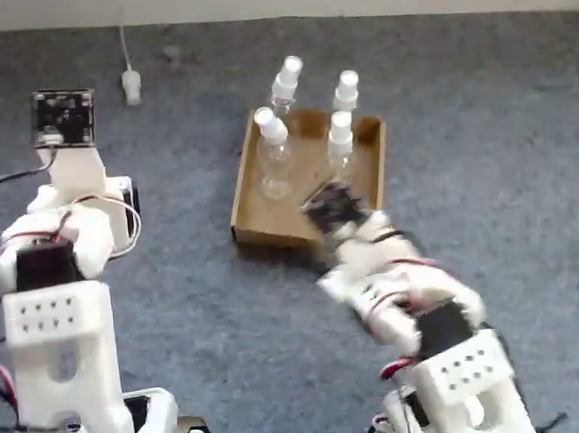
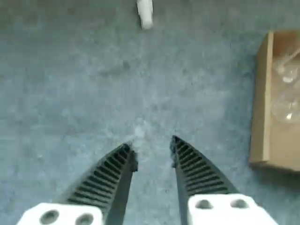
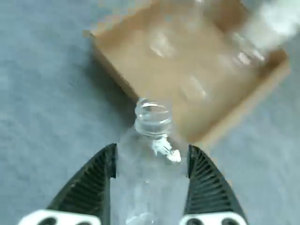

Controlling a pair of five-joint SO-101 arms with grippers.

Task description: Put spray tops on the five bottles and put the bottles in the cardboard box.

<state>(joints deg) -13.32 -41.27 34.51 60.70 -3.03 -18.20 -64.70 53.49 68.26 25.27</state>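
An uncapped bottle point(image 3: 151, 117) is gripped in the right claw point(image 3: 151, 152) beside the box point(image 1: 254, 214), the left claw point(image 2: 152, 143) is held partly open above the floor, and the spray top point(image 2: 145, 11) lying well apart is judged due for fetching and fitting.

The bottle point(image 3: 151, 154) between the right fingers point(image 3: 93, 183) is running off the edge, base unseen, and the right arm point(image 1: 384, 269) is covering it from above. Bottles point(image 3: 197, 65) in the box point(image 3: 131, 61) are blurring together, and a spray top point(image 2: 145, 11) is getting cut by an edge.
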